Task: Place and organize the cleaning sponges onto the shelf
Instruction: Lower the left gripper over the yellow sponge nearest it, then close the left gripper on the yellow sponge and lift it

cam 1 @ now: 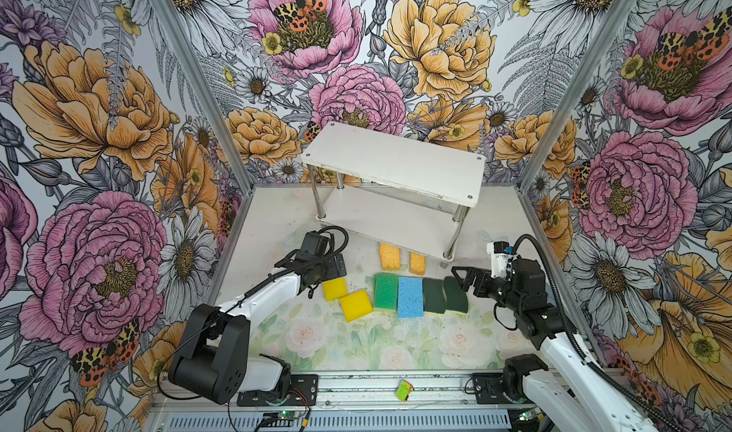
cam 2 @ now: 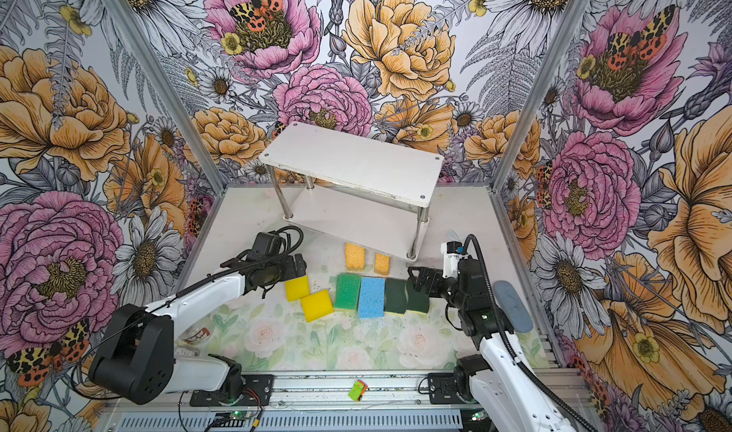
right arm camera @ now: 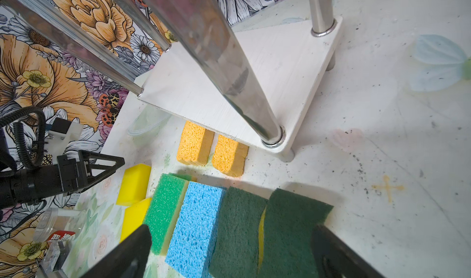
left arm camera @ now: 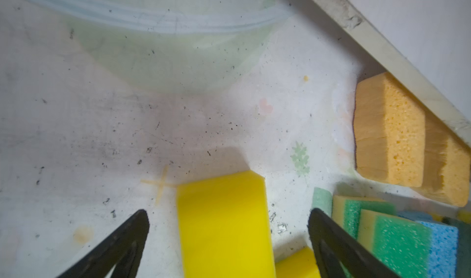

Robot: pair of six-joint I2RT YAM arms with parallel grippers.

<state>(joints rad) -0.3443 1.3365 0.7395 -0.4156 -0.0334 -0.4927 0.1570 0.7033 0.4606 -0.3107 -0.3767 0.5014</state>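
Observation:
The white two-tier shelf (cam 1: 396, 160) (cam 2: 352, 160) stands at the back with both boards bare. Two orange sponges (cam 1: 388, 256) (right arm camera: 195, 143) lie at its front edge, partly under the lower board. In front of them lie two yellow sponges (cam 1: 334, 289), a green-topped one (cam 1: 386, 291), a blue one (cam 1: 410, 296) and two dark green wavy ones (cam 1: 433, 295). My left gripper (cam 1: 336, 269) (left arm camera: 228, 213) is open and straddles a yellow sponge (left arm camera: 224, 225) without touching it. My right gripper (cam 1: 463, 281) (right arm camera: 232, 228) is open over the blue (right arm camera: 196, 225) and dark green sponges (right arm camera: 288, 225).
A small green and orange toy (cam 1: 404, 391) lies on the front rail. A clear plastic tub with a red label (right arm camera: 58, 228) sits under the left arm. A grey-blue oval thing (cam 2: 513, 305) lies by the right arm. Flowered walls close in three sides.

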